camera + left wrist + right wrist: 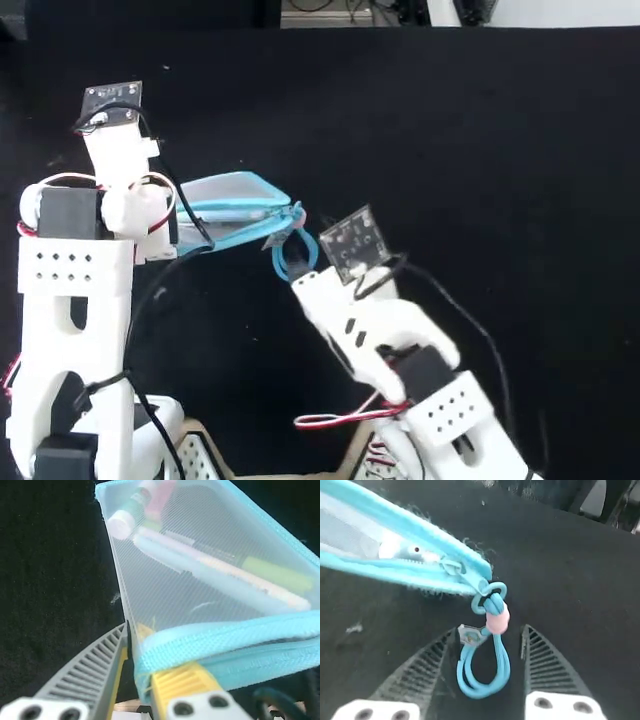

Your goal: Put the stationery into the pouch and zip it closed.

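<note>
Closest to the left wrist camera, the left jaws are pressed onto one end of the pouch. A grey finger is set on one side and a yellow finger on the other, with the pouch's blue zip edge pinched between them. The pouch is made of clear mesh with blue trim. The stationery is seen inside through the mesh: a glue stick at the far end, long pale pens laid along the length, and a green highlighter beside them.

In the right wrist view, the right jaws are partly open above the black bench. A blue cord is looped in the gap between the two fingers. A pink bead is threaded on the cord, and the cord is tied to the slider. The slider is set close to the end of the pouch nearest these jaws. Whether the zip is fully closed cannot be told.

From above, the pouch is seen near the middle of the bench, between the two arms. The left arm is placed at one end of it, and the right arm at the other end, where the cord is. Whether the pouch is lifted or resting on the bench cannot be told.
</note>
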`<action>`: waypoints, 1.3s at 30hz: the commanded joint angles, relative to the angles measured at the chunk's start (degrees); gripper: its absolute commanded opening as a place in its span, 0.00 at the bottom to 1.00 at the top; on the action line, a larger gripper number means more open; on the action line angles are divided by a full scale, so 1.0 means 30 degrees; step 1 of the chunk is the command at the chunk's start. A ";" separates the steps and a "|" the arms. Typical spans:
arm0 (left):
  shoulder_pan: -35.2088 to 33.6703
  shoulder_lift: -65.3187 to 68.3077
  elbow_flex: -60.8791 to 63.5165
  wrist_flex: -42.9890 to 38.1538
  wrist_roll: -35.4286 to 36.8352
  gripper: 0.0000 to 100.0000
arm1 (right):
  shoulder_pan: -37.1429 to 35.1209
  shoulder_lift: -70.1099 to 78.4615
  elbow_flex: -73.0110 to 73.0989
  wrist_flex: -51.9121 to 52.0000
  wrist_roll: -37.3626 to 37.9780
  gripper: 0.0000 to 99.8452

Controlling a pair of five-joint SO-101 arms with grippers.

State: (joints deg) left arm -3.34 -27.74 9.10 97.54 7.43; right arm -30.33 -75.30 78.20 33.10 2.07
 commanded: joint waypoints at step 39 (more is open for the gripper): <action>-0.0103 0.0147 0.0308 -0.0059 0.0088 0.03 | -0.0147 0.8454 -0.3853 -0.3663 0.2784 0.19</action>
State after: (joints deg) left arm -3.34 -27.74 9.10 97.54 7.43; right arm -30.51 -58.51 75.82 20.35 10.07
